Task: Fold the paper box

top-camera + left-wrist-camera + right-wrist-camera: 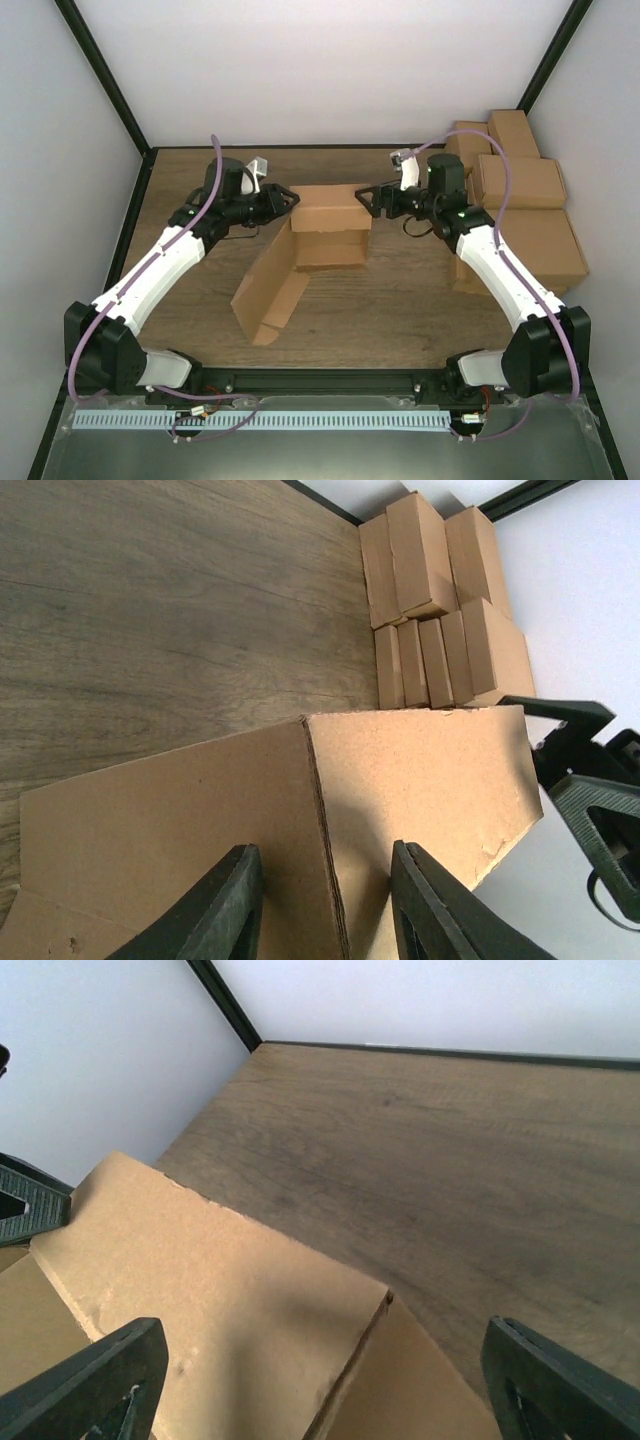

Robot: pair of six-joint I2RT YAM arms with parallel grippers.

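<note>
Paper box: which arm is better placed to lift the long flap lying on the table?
Left, likely: the long flap stretches out nearer the left gripper, while the right gripper sits across the paper box, farther away.

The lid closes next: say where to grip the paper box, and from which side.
On the paper box, probably the raised far panel, from either short end: it sits lifted off the table, thin side edges exposed.

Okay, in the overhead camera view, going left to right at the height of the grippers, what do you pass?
left gripper → paper box → right gripper → stack of finished brown cartons
</note>
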